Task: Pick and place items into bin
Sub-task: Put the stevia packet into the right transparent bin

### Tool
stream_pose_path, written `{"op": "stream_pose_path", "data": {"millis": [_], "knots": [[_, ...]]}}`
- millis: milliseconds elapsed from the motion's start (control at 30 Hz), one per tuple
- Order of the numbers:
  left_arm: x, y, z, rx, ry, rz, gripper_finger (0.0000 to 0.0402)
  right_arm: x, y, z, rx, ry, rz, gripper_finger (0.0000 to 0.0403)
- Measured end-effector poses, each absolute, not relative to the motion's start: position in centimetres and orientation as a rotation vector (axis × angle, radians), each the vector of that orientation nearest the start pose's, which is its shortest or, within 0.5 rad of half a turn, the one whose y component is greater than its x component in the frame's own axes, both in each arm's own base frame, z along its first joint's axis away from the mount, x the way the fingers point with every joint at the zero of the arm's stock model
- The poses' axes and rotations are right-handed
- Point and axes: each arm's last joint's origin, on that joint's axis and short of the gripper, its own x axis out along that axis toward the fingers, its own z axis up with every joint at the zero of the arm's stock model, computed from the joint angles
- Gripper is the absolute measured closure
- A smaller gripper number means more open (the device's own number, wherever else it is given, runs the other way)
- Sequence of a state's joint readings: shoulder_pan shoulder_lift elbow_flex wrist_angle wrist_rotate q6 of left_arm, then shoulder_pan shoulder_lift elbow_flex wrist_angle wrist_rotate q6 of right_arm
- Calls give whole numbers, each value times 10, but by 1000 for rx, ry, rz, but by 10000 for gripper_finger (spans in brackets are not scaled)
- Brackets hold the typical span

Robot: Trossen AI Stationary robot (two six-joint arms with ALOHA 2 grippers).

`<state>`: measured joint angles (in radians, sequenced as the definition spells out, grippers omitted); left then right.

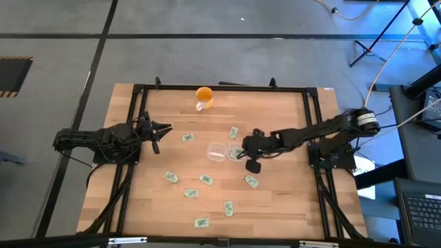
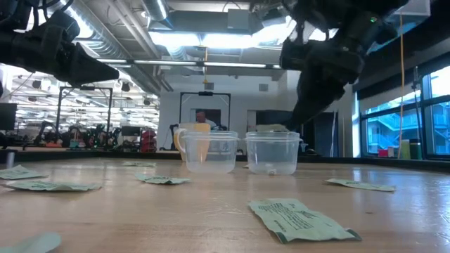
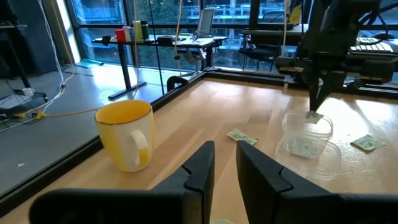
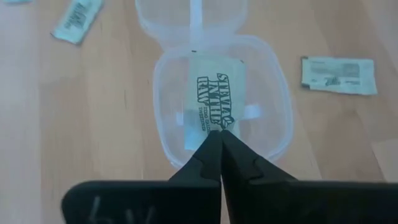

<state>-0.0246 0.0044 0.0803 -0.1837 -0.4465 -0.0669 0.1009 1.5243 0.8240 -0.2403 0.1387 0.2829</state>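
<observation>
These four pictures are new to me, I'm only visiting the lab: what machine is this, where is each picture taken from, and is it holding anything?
It is a robot with two dark arms at a wooden table, each ending in a two-finger pincer. One picture looks straight down from above, one looks level across the table top, and two come from cameras on the arms' wrists.

Small pale green packets lie scattered on the wood, with an orange cup near the far edge and a clear plastic bin in the middle.

The right pincer is shut on one packet, holding it above the bin, where another packet appears to lie already. The left pincer waits at the table's left side, open and empty.
</observation>
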Motion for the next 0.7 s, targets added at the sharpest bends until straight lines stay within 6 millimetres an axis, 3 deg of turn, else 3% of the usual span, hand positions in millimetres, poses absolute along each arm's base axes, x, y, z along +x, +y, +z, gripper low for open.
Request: {"op": "stream_pose_path", "data": {"millis": [267,700], "knots": [[89,10,173,-39,92,425,341,307,27,180,122,1001,-169,400],[89,10,173,-39,92,425,341,307,27,181,104,1030,-165,382]]}}
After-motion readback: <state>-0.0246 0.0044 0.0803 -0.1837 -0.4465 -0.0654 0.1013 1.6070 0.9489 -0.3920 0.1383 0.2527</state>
